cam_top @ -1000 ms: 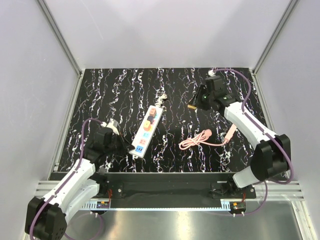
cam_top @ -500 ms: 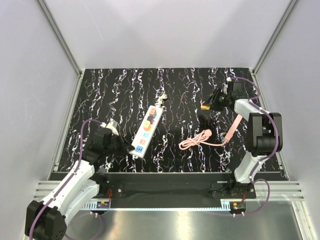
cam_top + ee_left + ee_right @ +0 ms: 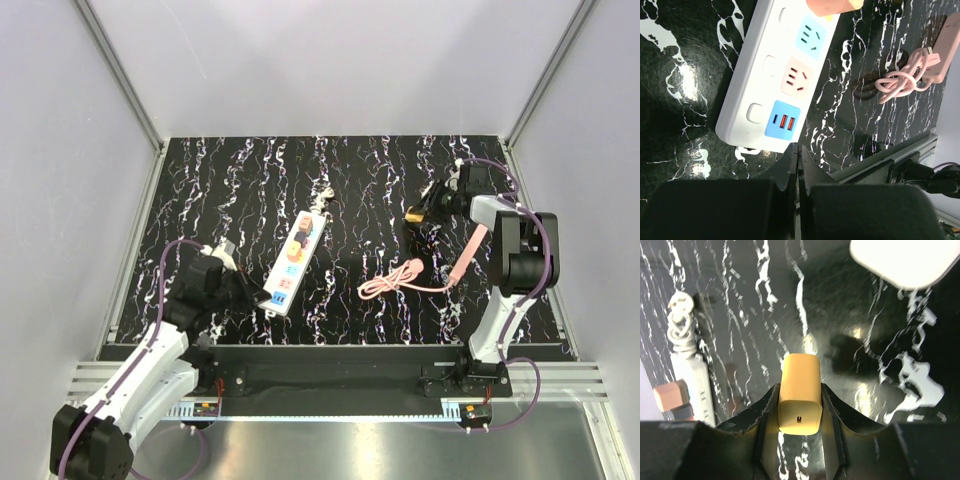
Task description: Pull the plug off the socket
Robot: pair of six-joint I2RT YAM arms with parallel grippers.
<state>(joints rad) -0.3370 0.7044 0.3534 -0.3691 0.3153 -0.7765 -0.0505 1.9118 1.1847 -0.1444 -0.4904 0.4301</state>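
Plug (image 3: 799,392) held in narrow right fingers (image 3: 765,410), swung further right than a second ago, well apart from socket (image 3: 291,260) at middle of desk (image 3: 220,190), so pulled free; left fingers (image 3: 790,165) shut beside socket's near end, perhaps touching.

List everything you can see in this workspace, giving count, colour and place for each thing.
power strip: one, white with coloured outlets, mid-table
plugs: four, one yellow, held off the strip, three more (orange-pink, dark, yellow) on the strip
cable: one, pink, coiled, right of the strip
rounded object: one, white, beyond the plug, cut off by the frame
table: one, black marbled
left gripper: one, black, shut, by the strip's near end
right gripper: one, black, shut on the plug
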